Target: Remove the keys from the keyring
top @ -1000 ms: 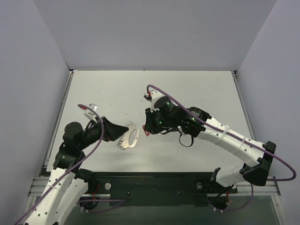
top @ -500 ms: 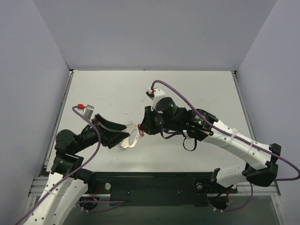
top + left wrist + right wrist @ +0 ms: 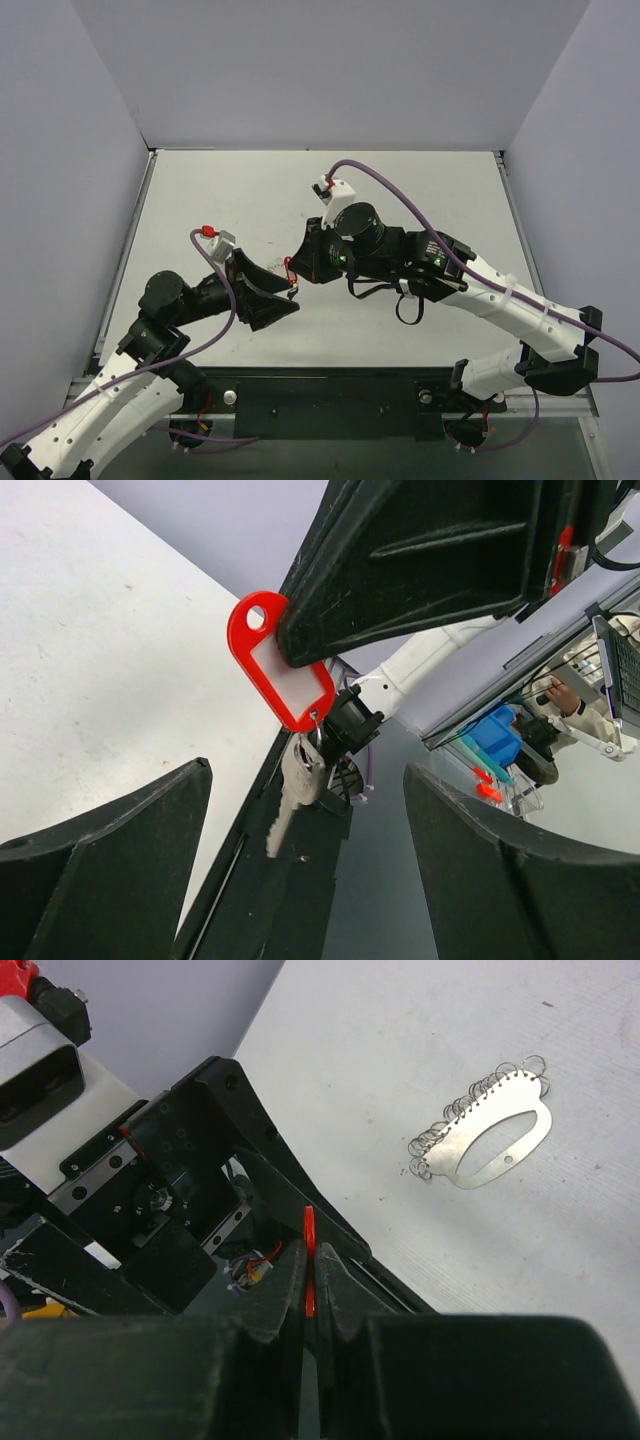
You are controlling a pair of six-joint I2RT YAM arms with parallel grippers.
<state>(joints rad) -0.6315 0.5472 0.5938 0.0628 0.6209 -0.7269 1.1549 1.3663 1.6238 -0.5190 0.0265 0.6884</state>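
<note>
While the right gripper (image 3: 308,1270) has its jaws clamped on the red key tag (image 3: 280,670), the silver key (image 3: 290,790) hangs blade-down beneath it. It sits dead ahead of the left gripper (image 3: 305,775), whose jaws gape wide. The ring plate (image 3: 455,1160) lies apart on the tabletop (image 3: 400,1040).

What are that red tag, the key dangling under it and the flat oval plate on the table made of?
Red tag: glossy plastic, probably; smooth moulded edge, white card-like insert.
Key: metal, dull silver-grey with faint glints.
Plate: thin sheet metal seemingly; pale satin, cut-out slot.
</note>
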